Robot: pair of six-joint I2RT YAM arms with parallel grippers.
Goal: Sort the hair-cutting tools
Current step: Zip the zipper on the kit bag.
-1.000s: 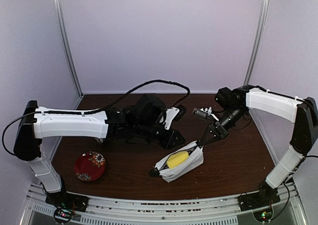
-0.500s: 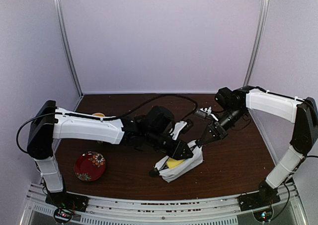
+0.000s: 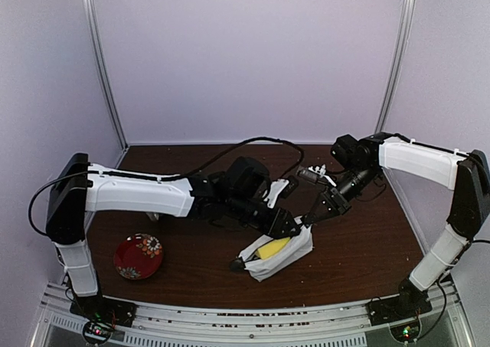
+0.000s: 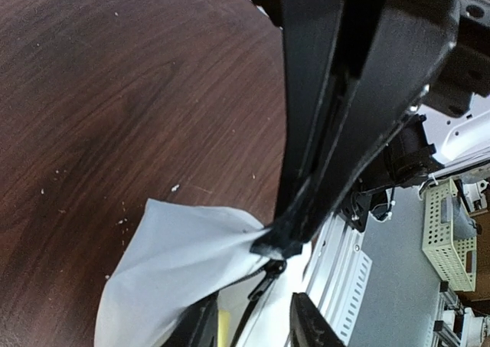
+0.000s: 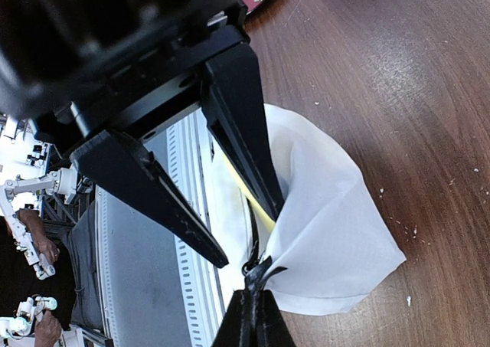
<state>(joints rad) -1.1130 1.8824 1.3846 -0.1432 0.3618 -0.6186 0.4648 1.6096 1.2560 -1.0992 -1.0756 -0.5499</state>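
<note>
The white pouch [image 3: 295, 247] lies on the brown table, mouth open, with the yellow sponge block [image 3: 272, 248] showing inside. My right gripper [image 3: 308, 222] is shut on the pouch's corner by the zipper end and holds it up; this shows in the right wrist view [image 5: 253, 305]. My left gripper [image 3: 291, 228] is open at the pouch mouth. In the right wrist view one of its fingers [image 5: 249, 140] is inside the pouch [image 5: 329, 240] against the sponge [image 5: 249, 198]; the other stays outside. No scissors, combs, trimmer or square piece show. A dark tip [image 3: 237, 265] sticks out of the pouch's left end.
A red patterned plate [image 3: 138, 255] sits near the front left. A black cable [image 3: 253, 142] loops over the back of the table [image 3: 367, 240]. The slotted metal rail [image 3: 253, 320] runs along the near edge. The left arm spans the table's middle.
My left arm has moved slightly down and right at the pouch, and its open fingers now straddle the pouch mouth. My right gripper has kept its hold on the corner.
</note>
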